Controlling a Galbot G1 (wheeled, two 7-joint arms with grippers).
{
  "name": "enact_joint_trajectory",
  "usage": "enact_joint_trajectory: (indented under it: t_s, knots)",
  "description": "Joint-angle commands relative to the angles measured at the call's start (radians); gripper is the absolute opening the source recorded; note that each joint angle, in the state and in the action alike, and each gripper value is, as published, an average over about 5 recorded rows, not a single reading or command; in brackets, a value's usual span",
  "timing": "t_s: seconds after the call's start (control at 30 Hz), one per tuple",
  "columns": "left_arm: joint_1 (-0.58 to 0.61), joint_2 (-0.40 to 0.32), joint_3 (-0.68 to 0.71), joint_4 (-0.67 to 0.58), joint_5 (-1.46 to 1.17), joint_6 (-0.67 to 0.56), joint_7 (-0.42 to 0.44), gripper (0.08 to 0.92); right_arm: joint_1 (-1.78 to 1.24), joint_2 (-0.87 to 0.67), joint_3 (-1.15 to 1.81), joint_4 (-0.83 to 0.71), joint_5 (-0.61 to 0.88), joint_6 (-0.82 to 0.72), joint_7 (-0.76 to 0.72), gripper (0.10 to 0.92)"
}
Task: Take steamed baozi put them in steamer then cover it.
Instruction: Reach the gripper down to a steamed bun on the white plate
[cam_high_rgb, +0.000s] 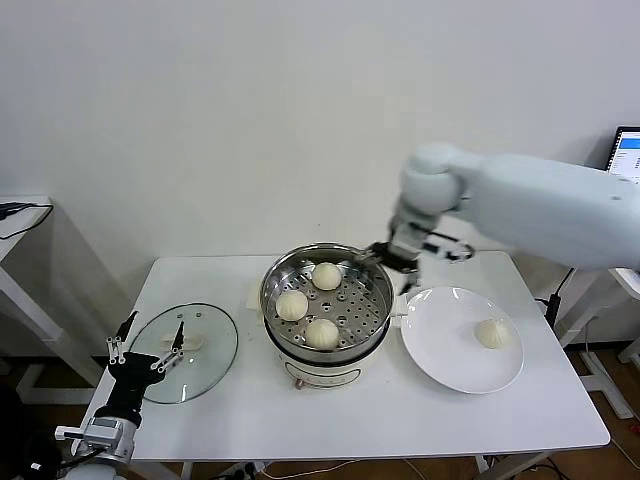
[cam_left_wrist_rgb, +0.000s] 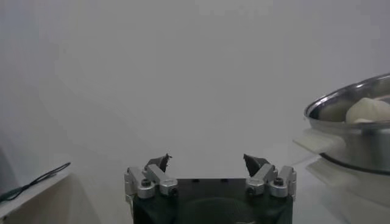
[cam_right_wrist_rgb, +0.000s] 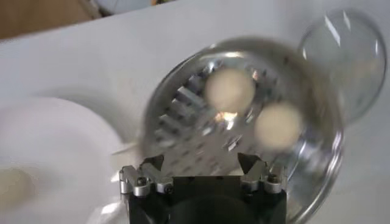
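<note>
- Three steamed baozi (cam_high_rgb: 322, 333) are sitting in the steamer (cam_high_rgb: 372, 322); a fourth is lying on the plate (cam_high_rgb: 445, 350).
- Right claw (cam_right_wrist_rgb: 200, 163) is hovering wide over the steamer's far rim — partly blurred.
- Left claw (cam_left_wrist_rgb: 208, 162) is idling wide, empty, by the glass lid (cam_high_rgb: 205, 362) on the bench (cam_high_rgb: 400, 425).

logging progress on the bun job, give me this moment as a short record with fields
buns in steamer: three buns, one at, on the holed tray of the steamer
buns left: one bun on the white plate
lid: glass lid flat on the table, on the steamer's left, not on it
right gripper: open, empty, above the steamer's back right rim
left gripper: open, empty, at the table's front left by the lid
left to do: last bun, then cover
</note>
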Motion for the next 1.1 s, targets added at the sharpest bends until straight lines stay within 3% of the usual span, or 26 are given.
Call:
enact_joint_trajectory:
  t_s: [0.03, 0.27, 0.47, 1.1]
  knots:
    - [0.000, -0.001, 0.017, -0.004, 0.007, -0.001, -0.002, 0.823, -0.310, -0.331, 0.290, -0.145, -0.092, -0.217, -0.128, 0.823]
    - [-0.001, -0.001, 0.039, -0.005, 0.018, -0.001, -0.009, 0.823, -0.690, -0.309, 0.667, -0.299, -0.279, -0.216, -0.104, 0.823]
    - [0.001, -0.002, 0.050, -0.006, 0.023, -0.001, -0.013, 0.823, -0.779, -0.220, 0.786, -0.397, -0.395, -0.193, -0.032, 0.823]
    - [0.001, -0.006, 0.046, 0.013, 0.026, -0.005, -0.015, 0.823, -0.803, -0.051, 0.804, -0.525, -0.472, -0.188, 0.034, 0.823]
